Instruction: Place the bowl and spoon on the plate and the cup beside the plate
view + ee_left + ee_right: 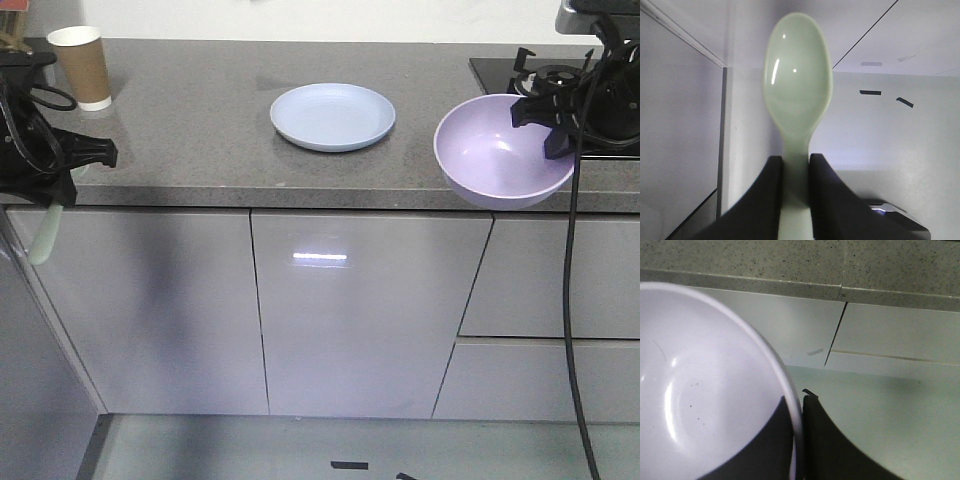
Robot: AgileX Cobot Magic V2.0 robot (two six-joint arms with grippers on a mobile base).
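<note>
Hob (497,72) behind bowl (495,155) (cable (571,300) alongside)

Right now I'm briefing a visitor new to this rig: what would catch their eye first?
The right hand pinches the bowl by its rim, in the air at the front edge of the counter on the right. On the left, the left hand holds the spoon dangling below the counter edge. Between them the plate sits bare, the cup back left.
</note>
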